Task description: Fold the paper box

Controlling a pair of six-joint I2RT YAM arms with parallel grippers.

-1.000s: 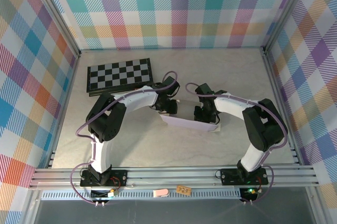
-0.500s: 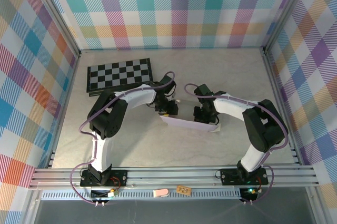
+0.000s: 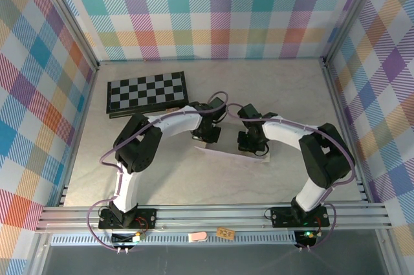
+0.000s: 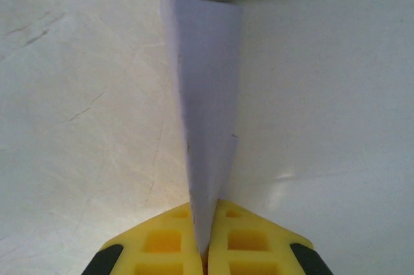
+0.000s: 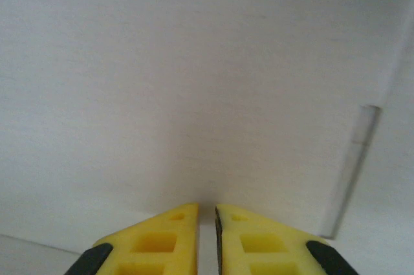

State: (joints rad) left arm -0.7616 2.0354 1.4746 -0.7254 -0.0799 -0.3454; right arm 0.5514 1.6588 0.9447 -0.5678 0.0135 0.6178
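One lavender flap of the paper box (image 3: 228, 154), lying mid-desk (image 3: 291, 87), is pinched by the jaws of the left gripper (image 4: 206, 223). On the right gripper (image 5: 207, 213) they sit almost together, grip unclear. Most folds seemingly remain.

Bright even light, faint soft shadows, top view sharp, wrist close-ups blurred, washed pale.

One paper box (image 3: 231, 154) lies in the middle, and one checkerboard (image 3: 147, 92) sits at the far left. There are two arms, the left arm (image 3: 139, 152) and the right arm (image 3: 320, 158). They carry two grippers, the left gripper (image 4: 206, 223) and the right gripper (image 5: 207, 213), each with two yellow fingers (image 4: 162, 242) (four in all). The near rail (image 3: 77, 218) has one pink scrap (image 3: 199, 237) and one orange tag (image 3: 225, 231).
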